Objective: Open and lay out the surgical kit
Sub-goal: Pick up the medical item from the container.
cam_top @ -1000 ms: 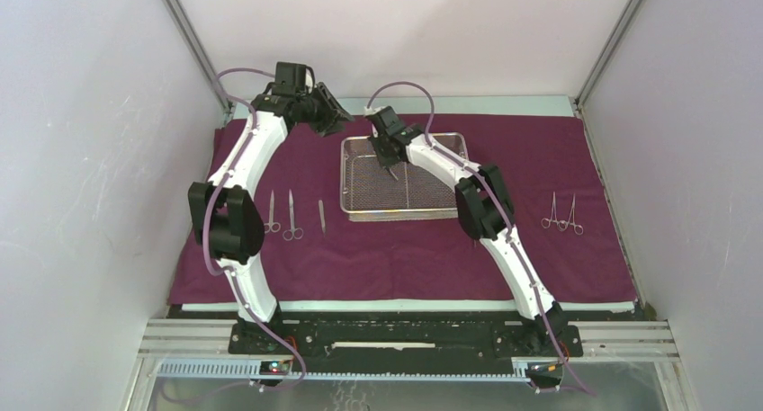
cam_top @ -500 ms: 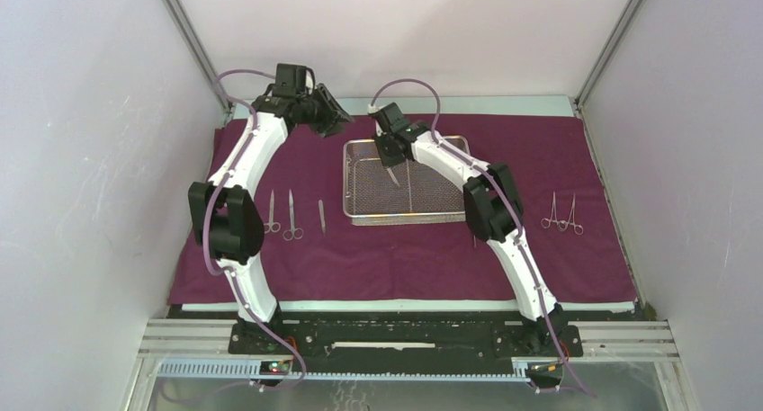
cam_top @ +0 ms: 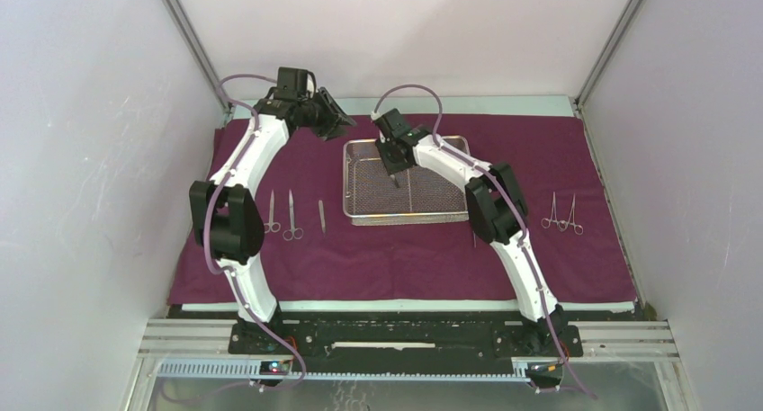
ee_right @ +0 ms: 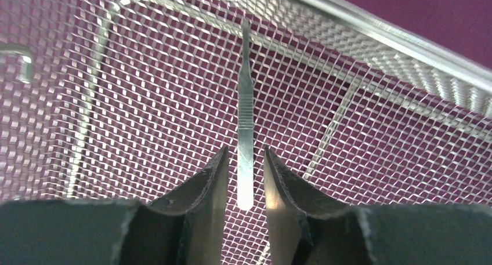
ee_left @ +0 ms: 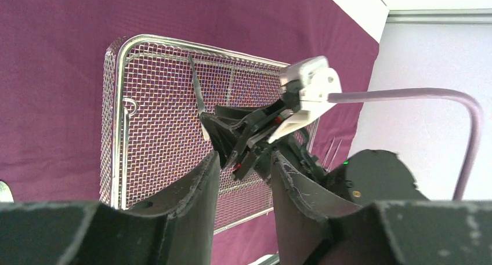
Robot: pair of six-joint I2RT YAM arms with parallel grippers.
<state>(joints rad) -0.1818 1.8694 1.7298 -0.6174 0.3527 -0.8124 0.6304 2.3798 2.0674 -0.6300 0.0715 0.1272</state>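
Tray (cam_top: 360, 195) corner hidden behind right arm (cam_top: 486, 204); leftmost instruments (cam_top: 290, 215) too small, perhaps scissors.

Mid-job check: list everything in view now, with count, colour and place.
cloth: one, maroon, spread flat.
tray: one, silver mesh, centre of cloth.
handle: one, steel, in tray.
ringed tools: two, steel, on cloth left of tray.
scalpel handle: one, steel, between ringed tools and tray.
forceps: two, steel, on cloth far right.
thin piece: one, steel, by tray's near right corner, mostly hidden.
left gripper: one, black, open, near tray's far left corner.
right gripper: one, black, open, fingers either side of handle.
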